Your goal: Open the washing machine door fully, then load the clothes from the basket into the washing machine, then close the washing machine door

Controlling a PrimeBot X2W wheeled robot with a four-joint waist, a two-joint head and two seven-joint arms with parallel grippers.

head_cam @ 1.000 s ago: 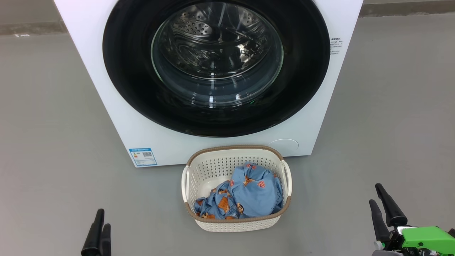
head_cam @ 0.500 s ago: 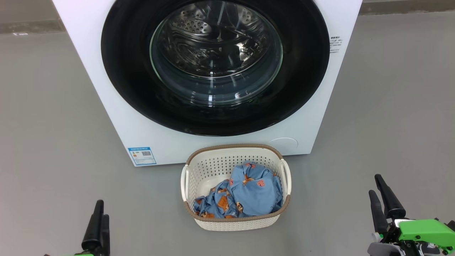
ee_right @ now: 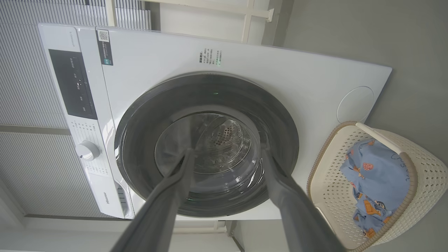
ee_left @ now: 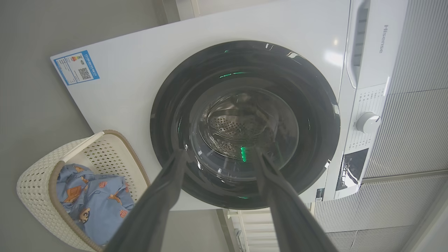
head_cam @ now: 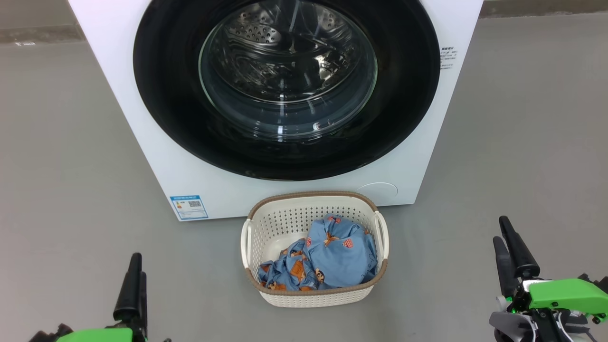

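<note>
Left fingers point(head_cam: 130, 289): spread wide in the left wrist view, nothing between them, nothing held. Right fingers point(head_cam: 518, 251): likewise wide apart and empty in the right wrist view.

Change noted: in the head view both pairs stand higher than a second ago, and more of the green bodies behind them shows at the lower corners. The whole picture has also slipped slightly, so part of this is the camera. Judgement: the arms are only being raised. No contact is made and the first step, opening the door, is not yet begun.

The washing machine door point(head_cam: 166, 104) is shut, flush with the white front of the washing machine point(head_cam: 142, 161). Both pairs of fingers are well apart from it. The basket point(head_cam: 313, 194) stands on the floor point(head_cam: 71, 166), just before the machine's lower front edge, between the two pairs of fingers. The clothes point(head_cam: 337, 256) lie bunched in it, toward its near right side.

Not established: the head view cuts off the top of the door and machine. No handle or hinge side can be made out on the glossy ring. The number of garments cannot be told. The bottom edge crops the left arm.
</note>
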